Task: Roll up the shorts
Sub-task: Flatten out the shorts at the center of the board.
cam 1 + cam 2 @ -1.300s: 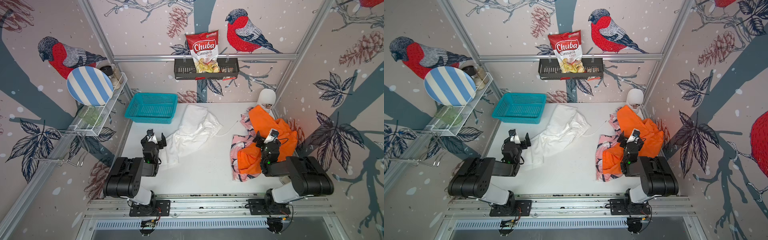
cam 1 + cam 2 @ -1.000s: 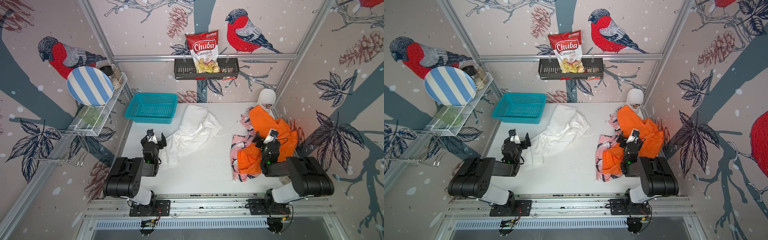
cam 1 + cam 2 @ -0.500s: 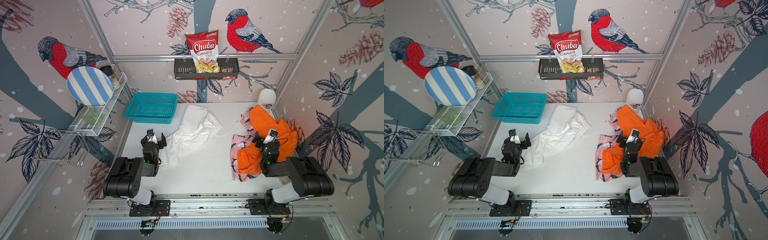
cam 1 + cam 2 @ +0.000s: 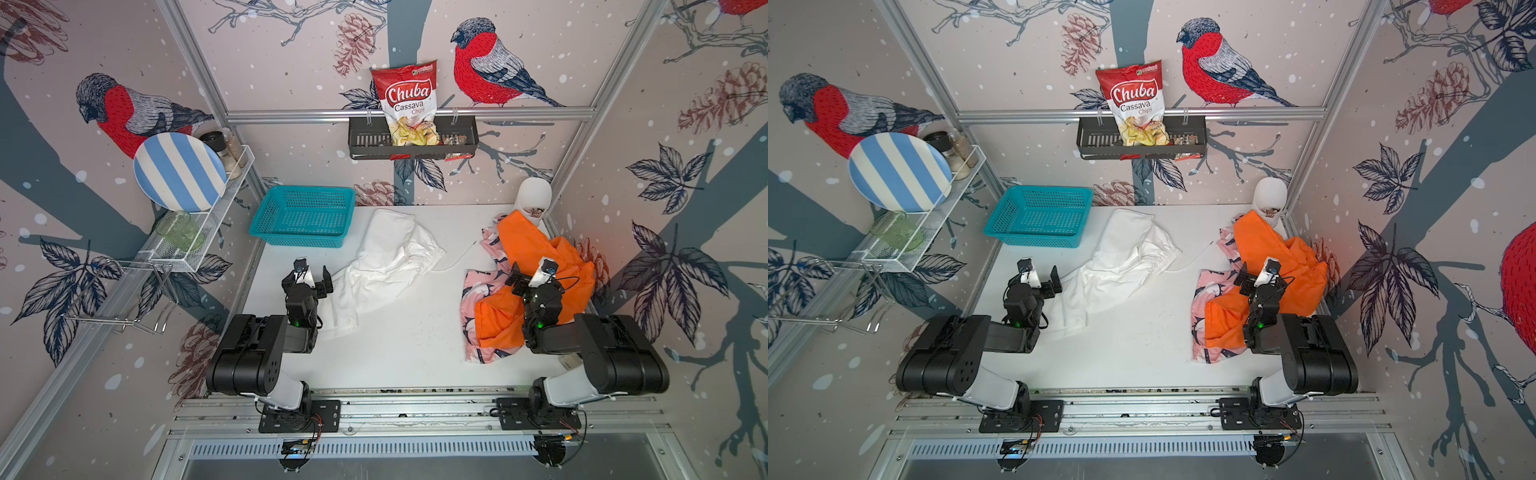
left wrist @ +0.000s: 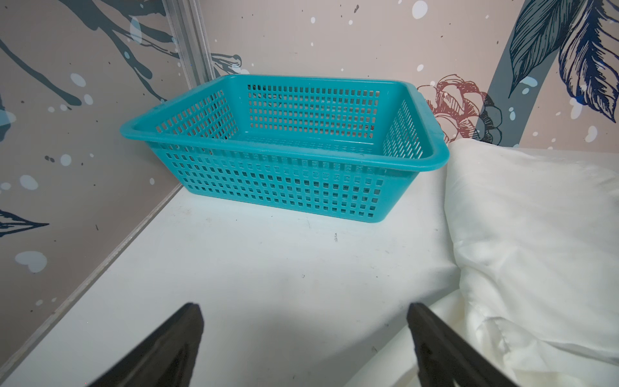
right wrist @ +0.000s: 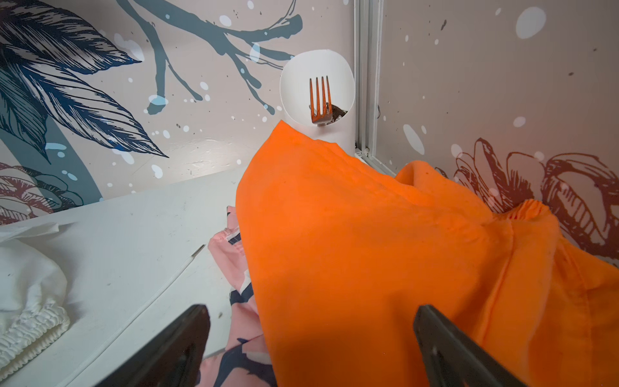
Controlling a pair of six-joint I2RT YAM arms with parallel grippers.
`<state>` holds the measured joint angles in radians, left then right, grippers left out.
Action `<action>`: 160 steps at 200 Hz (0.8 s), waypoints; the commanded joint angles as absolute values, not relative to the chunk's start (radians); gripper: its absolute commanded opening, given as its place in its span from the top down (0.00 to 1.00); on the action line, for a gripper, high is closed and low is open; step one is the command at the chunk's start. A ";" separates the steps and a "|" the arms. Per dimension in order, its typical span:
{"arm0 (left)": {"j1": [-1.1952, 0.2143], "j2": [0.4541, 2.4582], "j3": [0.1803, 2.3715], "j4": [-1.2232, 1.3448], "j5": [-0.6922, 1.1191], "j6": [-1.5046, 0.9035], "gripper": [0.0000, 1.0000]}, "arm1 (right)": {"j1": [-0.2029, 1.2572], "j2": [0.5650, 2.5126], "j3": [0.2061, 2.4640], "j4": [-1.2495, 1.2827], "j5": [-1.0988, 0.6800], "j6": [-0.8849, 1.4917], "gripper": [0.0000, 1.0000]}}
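Both top views show the white shorts lying crumpled at the table's middle-left. The orange shorts are draped over the pink patterned shorts at the right wall. My left gripper stands open over bare table, just left of the white shorts. My right gripper is open above the orange shorts, with the pink shorts showing under one finger. Neither gripper holds anything.
A teal basket sits at the back left of the table. A white holder with a fork stands in the back right corner behind the orange cloth. A thin white cord lies between the piles. A wire rack with a striped plate hangs on the left wall.
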<state>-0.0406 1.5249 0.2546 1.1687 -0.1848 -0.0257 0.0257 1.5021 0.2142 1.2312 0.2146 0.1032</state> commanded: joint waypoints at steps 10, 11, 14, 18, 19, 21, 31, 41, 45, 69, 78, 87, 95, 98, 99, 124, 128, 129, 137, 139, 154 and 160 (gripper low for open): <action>-0.037 1.518 0.257 1.201 -0.183 -0.024 0.03 | 0.073 1.407 0.209 1.205 0.310 0.061 0.00; -0.037 1.517 0.260 1.196 -0.184 -0.023 0.03 | 0.075 1.401 0.213 1.191 0.312 0.060 0.00; -0.038 1.509 0.267 1.176 -0.185 -0.024 0.03 | 0.084 1.380 0.222 1.147 0.325 0.059 0.00; -0.039 1.499 0.276 1.149 -0.190 -0.025 0.03 | 0.092 1.350 0.242 1.077 0.337 0.063 0.00; -0.039 1.497 0.279 1.144 -0.194 -0.025 0.03 | 0.094 1.346 0.248 1.057 0.339 0.065 0.00; -0.040 1.492 0.286 1.131 -0.202 -0.026 0.03 | 0.098 1.328 0.258 1.015 0.343 0.071 0.00; -0.054 1.450 0.348 0.969 -0.278 -0.044 0.03 | 0.111 1.271 0.324 0.828 0.338 0.109 0.00; -0.057 1.414 0.470 0.716 -0.353 -0.108 0.03 | 0.131 1.227 0.386 0.687 0.339 0.152 0.00; -0.057 1.405 0.508 0.628 -0.381 -0.140 0.03 | 0.142 1.214 0.404 0.646 0.337 0.167 0.00; -0.077 1.357 0.646 0.339 -0.421 -0.271 0.03 | 0.239 1.170 0.487 0.477 0.293 0.236 0.00; -0.098 1.333 0.675 0.255 -0.420 -0.301 0.03 | 0.284 1.172 0.525 0.425 0.260 0.262 0.00; -0.124 1.305 0.698 0.176 -0.425 -0.330 0.03 | 0.334 1.190 0.560 0.388 0.239 0.283 0.00; -0.153 1.282 0.714 0.105 -0.426 -0.370 0.03 | 0.374 1.213 0.589 0.372 0.206 0.304 0.00; -0.158 1.275 0.718 0.079 -0.424 -0.383 0.04 | 0.389 1.225 0.599 0.366 0.194 0.313 0.00; -0.161 1.271 0.720 0.071 -0.422 -0.389 0.04 | 0.394 1.228 0.604 0.363 0.190 0.318 0.00; -0.205 1.212 0.719 -0.072 -0.302 -0.518 0.03 | 0.495 1.375 0.735 0.281 0.127 0.386 0.02; -0.211 1.209 0.714 -0.088 -0.277 -0.539 0.03 | 0.503 1.405 0.765 0.263 0.113 0.400 0.03; -0.212 1.207 0.713 -0.093 -0.271 -0.541 0.03 | 0.505 1.413 0.769 0.256 0.108 0.403 0.03; -0.224 1.197 0.700 -0.124 -0.233 -0.578 0.03 | 0.514 1.476 0.833 0.208 0.055 0.424 0.06; -0.230 1.195 0.697 -0.130 -0.227 -0.587 0.03 | 0.517 1.490 0.846 0.201 0.044 0.430 0.06; -0.265 1.179 0.664 -0.181 -0.207 -0.640 0.03 | 0.530 1.602 0.925 0.148 0.002 0.470 0.08; -0.278 1.175 0.652 -0.199 -0.199 -0.659 0.03 | 0.531 1.641 0.946 0.142 -0.015 0.486 0.08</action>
<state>-0.2405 1.1931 0.6853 -0.0303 -0.2798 -0.5232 0.5179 1.5269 0.8639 0.2745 0.0940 0.3855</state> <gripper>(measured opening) 0.965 0.912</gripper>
